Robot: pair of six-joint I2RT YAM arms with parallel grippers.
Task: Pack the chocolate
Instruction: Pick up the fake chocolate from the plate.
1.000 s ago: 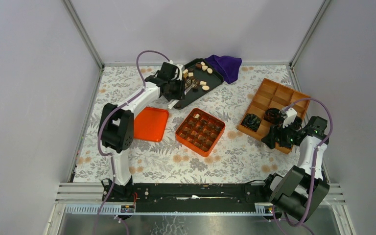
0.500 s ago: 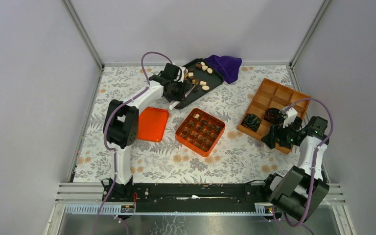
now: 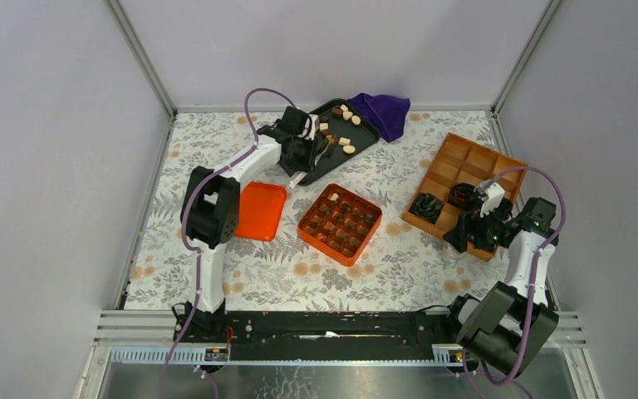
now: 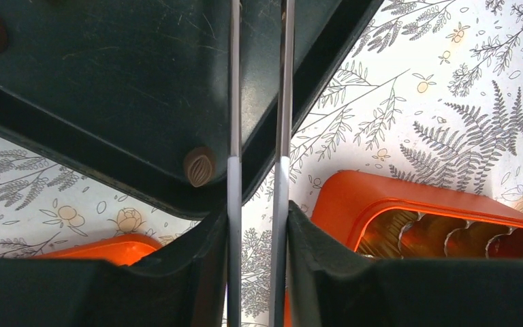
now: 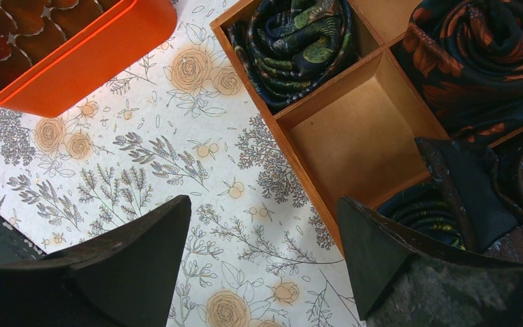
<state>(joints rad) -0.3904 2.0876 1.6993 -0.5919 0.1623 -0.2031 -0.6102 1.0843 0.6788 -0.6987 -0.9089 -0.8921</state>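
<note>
Chocolate pieces (image 3: 342, 141), cream and brown, lie scattered on a black tray (image 3: 357, 133) at the back. My left gripper (image 3: 307, 152) hovers over the tray's near corner, shut on a pair of thin grey tweezers (image 4: 234, 102) whose two blades run forward with a narrow gap between them. One ribbed brown oval chocolate (image 4: 198, 165) sits on the tray (image 4: 109, 88) just left of the blades; nothing is between them. The orange compartment box (image 3: 341, 223) holds one cream piece. My right gripper (image 3: 475, 234) (image 5: 262, 238) stands open over bare tablecloth.
An orange lid (image 3: 257, 209) lies left of the box. A wooden divided box (image 3: 475, 162) at the right holds dark crinkled rolls (image 5: 298, 44), right beside my right gripper. A purple cloth (image 3: 380, 112) sits behind the tray.
My left gripper has moved a little lower over the tray's near edge, and the tweezers have been squeezed slightly narrower. The right arm has not moved.
</note>
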